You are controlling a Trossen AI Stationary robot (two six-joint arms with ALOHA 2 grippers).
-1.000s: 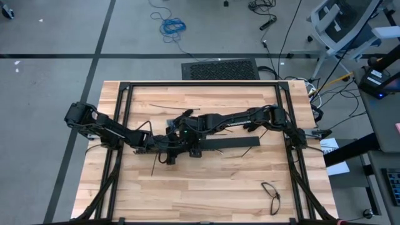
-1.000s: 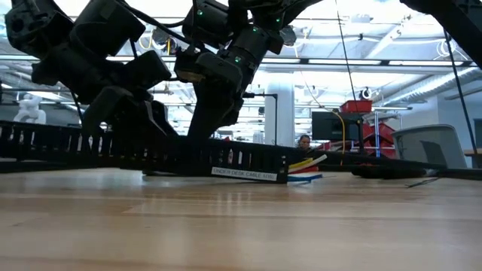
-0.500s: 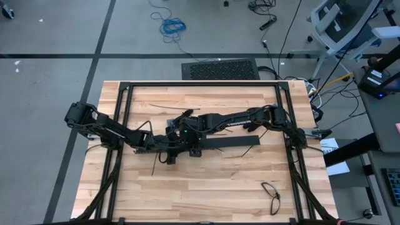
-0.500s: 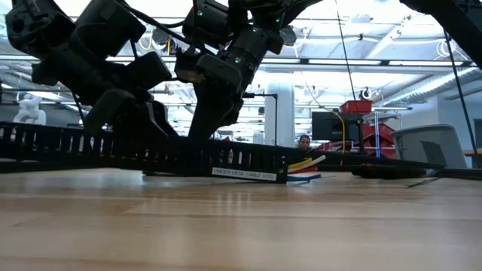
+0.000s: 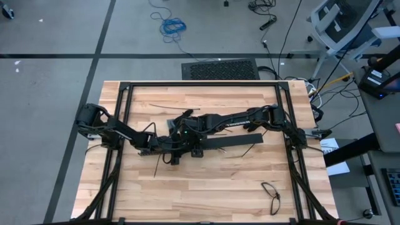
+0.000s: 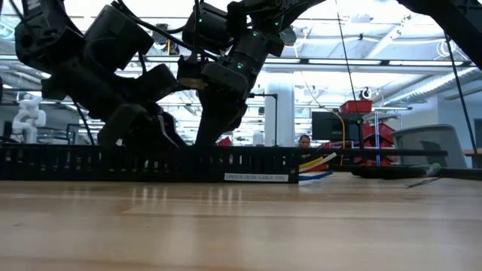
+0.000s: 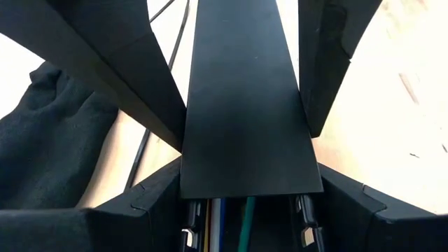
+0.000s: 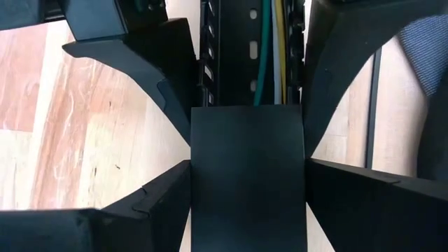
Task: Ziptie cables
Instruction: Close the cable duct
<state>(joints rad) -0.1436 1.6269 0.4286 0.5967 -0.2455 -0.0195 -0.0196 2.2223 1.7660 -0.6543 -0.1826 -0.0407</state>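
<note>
Both grippers mid-counter (image 5: 206, 181) | left gripper (image 5: 169, 147): fingers (image 7: 133, 77) clamped on bar lid (image 7: 245, 112) | right gripper (image 5: 194, 148): fingers (image 8: 168, 77) clamped on same lid | cables (image 8: 269, 49) inside slotted bar (image 6: 151, 162), ends (image 6: 316, 167) poking out right | eyeglasses (image 5: 271, 194) near right corner

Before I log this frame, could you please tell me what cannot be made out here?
- High view: the cables' run inside the slotted bar, hidden under both arms.
- Left wrist view: the cables, mostly covered by the flat black cover.
- Low view: where the jaws meet the bar, lost among dark shapes.
</note>
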